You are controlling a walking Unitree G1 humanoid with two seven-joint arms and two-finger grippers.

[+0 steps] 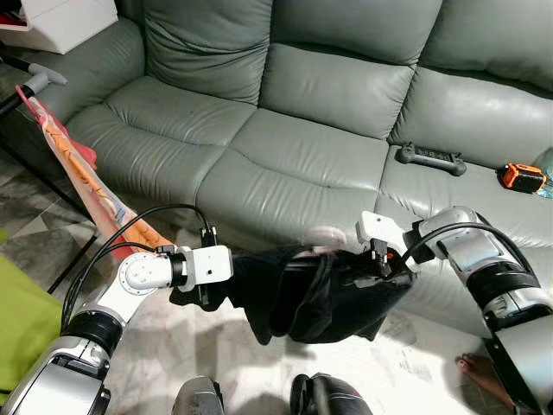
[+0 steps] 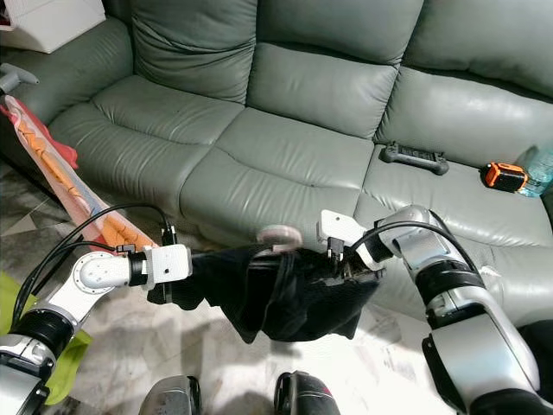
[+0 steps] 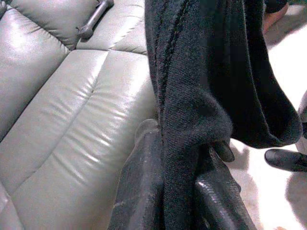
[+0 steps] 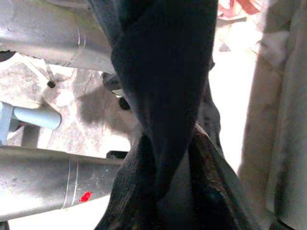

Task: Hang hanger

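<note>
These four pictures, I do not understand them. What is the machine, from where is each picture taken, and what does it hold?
The machine is a humanoid robot with two silver arms, each ending in a pincer of two black fingers.

The two wide pictures come from a stereo camera on its head, looking forward and down. The other two come from cameras on its wrists, looking along the fingers.

Before the robot stands a grey sofa. On its right seat lie a black controller and an orange tape measure.

The left pincer and the right pincer each grip one side of a black garment, which sags between them above the floor. A pale, blurred hook rises from the cloth's top edge, probably the hanger.

At the left leans an orange patterned cloth on a frame.
</note>
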